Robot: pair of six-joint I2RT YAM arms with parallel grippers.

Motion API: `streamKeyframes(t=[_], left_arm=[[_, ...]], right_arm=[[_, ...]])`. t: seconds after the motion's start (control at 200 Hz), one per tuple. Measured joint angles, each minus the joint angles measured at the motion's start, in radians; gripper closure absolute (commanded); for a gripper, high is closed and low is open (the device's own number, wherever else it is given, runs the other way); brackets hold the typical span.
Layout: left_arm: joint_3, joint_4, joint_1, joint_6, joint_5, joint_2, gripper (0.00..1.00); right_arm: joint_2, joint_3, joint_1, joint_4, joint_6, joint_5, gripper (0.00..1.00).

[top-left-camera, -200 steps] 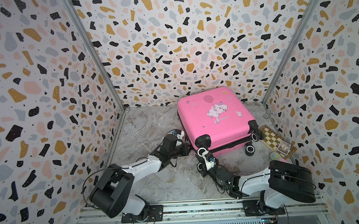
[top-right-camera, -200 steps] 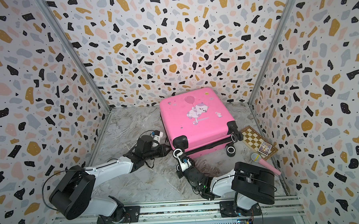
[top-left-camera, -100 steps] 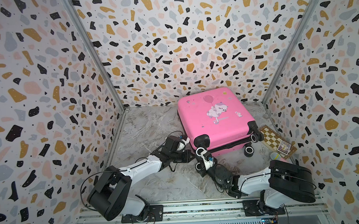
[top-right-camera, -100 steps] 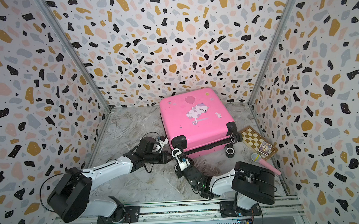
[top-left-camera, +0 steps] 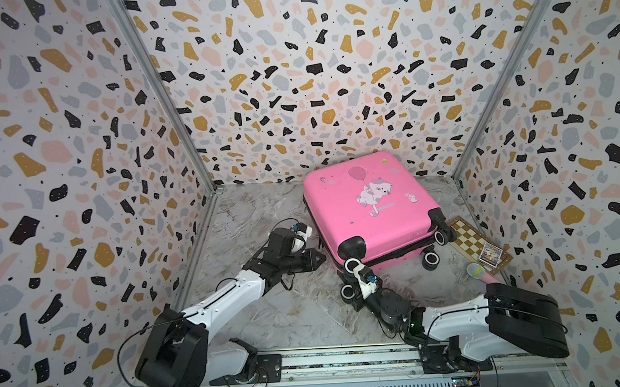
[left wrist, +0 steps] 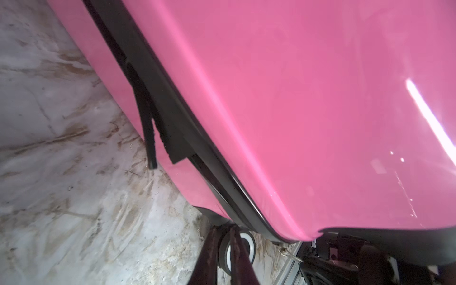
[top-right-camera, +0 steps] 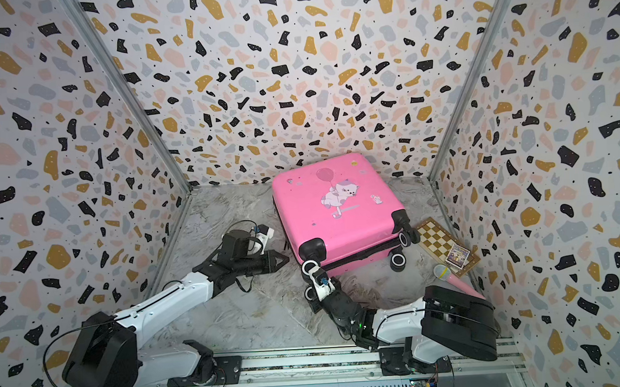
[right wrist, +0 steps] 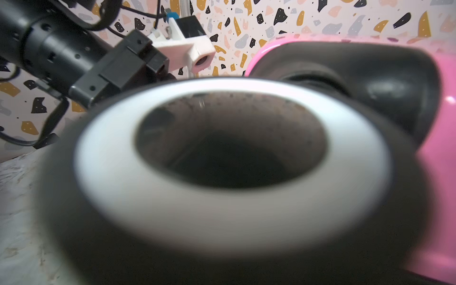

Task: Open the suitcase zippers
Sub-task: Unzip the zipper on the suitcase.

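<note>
The pink suitcase [top-left-camera: 366, 206] lies flat on the floor [top-left-camera: 270, 311] by the back wall [top-left-camera: 296, 76]. Our left gripper [top-left-camera: 318, 260] is closed and empty beside it. Our right gripper [top-left-camera: 354, 295] is closed by its wheel [top-left-camera: 351, 265].

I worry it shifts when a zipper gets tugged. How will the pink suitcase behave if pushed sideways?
The suitcase lies flat on its broad face, so it probably won't tip. Its glossy shell likely offers little grip. Its wheels jut out sideways, so it would probably slide rather than roll.
</note>
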Motion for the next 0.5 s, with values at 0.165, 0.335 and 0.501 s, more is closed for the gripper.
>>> streamKeyframes(t=[0.165, 0.335, 0.501], left_arm=[[0.034, 0.042, 0.0, -0.013, 0.023, 0.105, 0.87], [0.047, 0.085, 0.0, -0.031, 0.057, 0.192, 0.87], [0.062, 0.087, 0.001, -0.033, 0.052, 0.211, 0.89]], right_arm=[[-0.008, -0.003, 0.003, -0.006, 0.002, 0.002, 1.0], [0.014, 0.011, 0.004, -0.005, -0.006, 0.0, 1.0], [0.061, 0.047, 0.005, -0.003, -0.017, 0.006, 1.0]])
